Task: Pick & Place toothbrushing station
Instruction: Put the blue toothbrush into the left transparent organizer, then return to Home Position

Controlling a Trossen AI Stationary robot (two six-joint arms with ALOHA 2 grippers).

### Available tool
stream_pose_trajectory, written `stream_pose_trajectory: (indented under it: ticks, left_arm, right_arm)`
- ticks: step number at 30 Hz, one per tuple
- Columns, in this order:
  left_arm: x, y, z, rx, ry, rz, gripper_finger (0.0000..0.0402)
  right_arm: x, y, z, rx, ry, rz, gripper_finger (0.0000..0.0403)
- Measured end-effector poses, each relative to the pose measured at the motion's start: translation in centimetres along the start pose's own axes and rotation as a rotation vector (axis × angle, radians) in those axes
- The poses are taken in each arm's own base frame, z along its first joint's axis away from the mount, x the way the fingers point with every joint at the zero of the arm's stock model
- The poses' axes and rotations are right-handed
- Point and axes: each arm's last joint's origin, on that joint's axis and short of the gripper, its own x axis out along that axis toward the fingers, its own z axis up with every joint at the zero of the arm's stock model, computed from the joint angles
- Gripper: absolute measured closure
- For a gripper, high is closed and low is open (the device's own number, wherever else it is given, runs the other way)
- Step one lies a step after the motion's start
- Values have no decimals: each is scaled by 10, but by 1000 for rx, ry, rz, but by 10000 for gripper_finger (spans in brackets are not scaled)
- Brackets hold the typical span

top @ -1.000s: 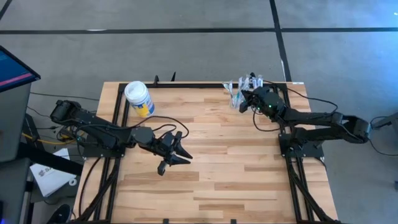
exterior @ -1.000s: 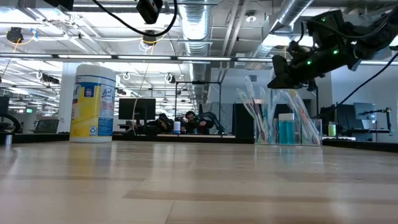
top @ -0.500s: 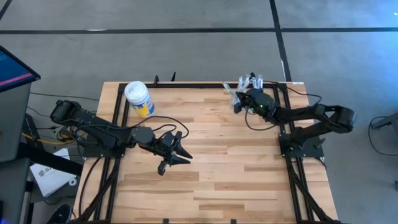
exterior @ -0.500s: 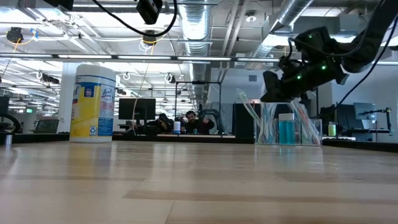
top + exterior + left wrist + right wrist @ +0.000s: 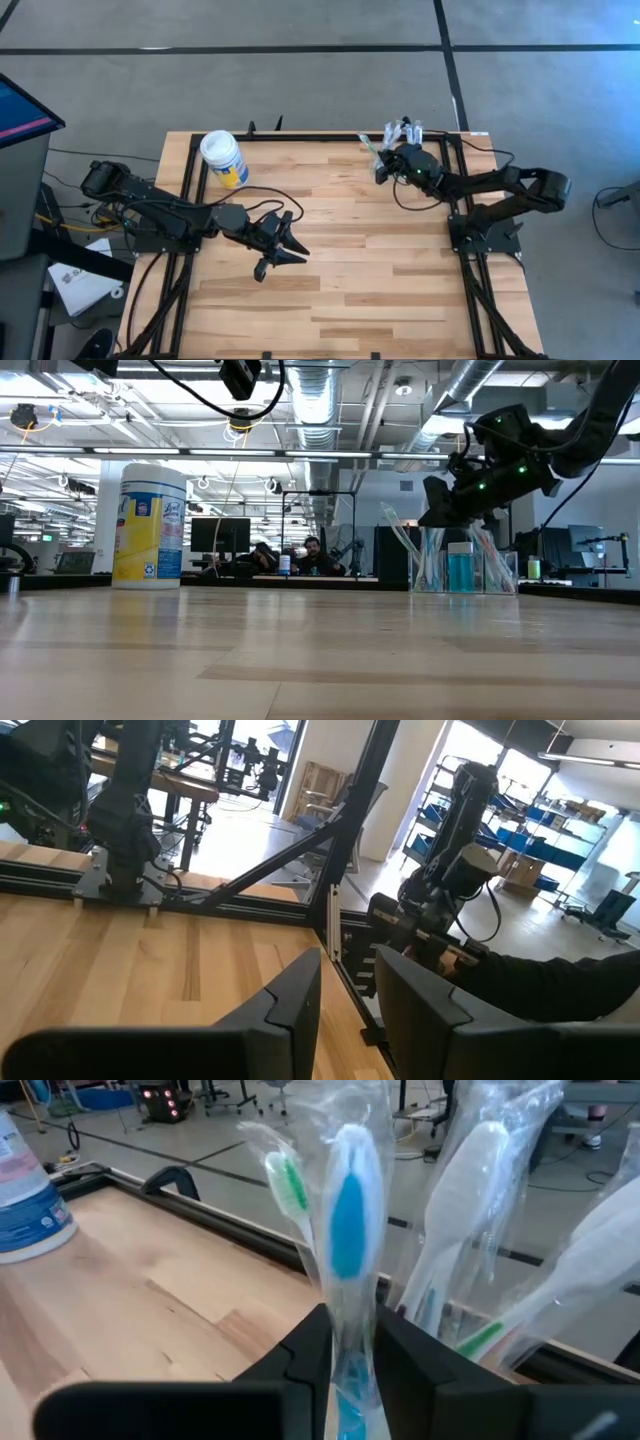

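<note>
The see-through cup [image 5: 465,565] stands at the table's far right edge and holds several plastic-wrapped toothbrushes; it also shows in the high view [image 5: 402,133]. My right gripper [image 5: 384,166] hangs at the brushes' tops, just above the cup's rim in the low view [image 5: 440,512]. It is opening around a wrapped blue-headed toothbrush [image 5: 346,1230]. My left gripper [image 5: 288,246] waits over the middle of the table, its fingers a little apart and empty [image 5: 347,990]. My right gripper has the wrapped blue-headed toothbrush between its two fingers, on the wrapped neck just below the head [image 5: 350,1330]. The fingers come from the table's right side, slanting a little down, and lie across the brush. The brush stands leaning in the cup, its lower end hidden.
A white-lidded yellow-and-blue canister [image 5: 222,157] stands at the table's far left, also in the low view [image 5: 150,525]. Black frame rails [image 5: 300,137] run along the far edge. Bare wood lies between the arms. People sit in the room behind [image 5: 312,552].
My right gripper has gone toward the table's left edge and down, to the toothbrush tops above the cup, then slowed over the last half second. The cup and the canister stay where they were.
</note>
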Motion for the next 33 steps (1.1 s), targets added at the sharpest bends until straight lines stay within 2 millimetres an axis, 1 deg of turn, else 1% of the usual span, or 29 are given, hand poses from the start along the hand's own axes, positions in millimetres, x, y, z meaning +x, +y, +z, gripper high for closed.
stream_pose_trajectory:
  ticks: [13,18,22,30,33]
  left_arm:
    - [0,0,0,0,1,0,308]
    - [0,0,0,0,2,1,308]
    - [0,0,0,0,2,1,308]
    - [0,0,-1,0,6,2,308]
    - [0,0,-1,-1,9,3,308]
  right_arm:
    - [-7,-1,10,9,-40,7,337]
    - [-10,0,15,-14,-63,21,331]
    - [-12,1,17,-33,-72,42,307]
    - [-22,0,28,-23,-115,47,231]
    - [-28,-1,35,-49,-145,52,210]
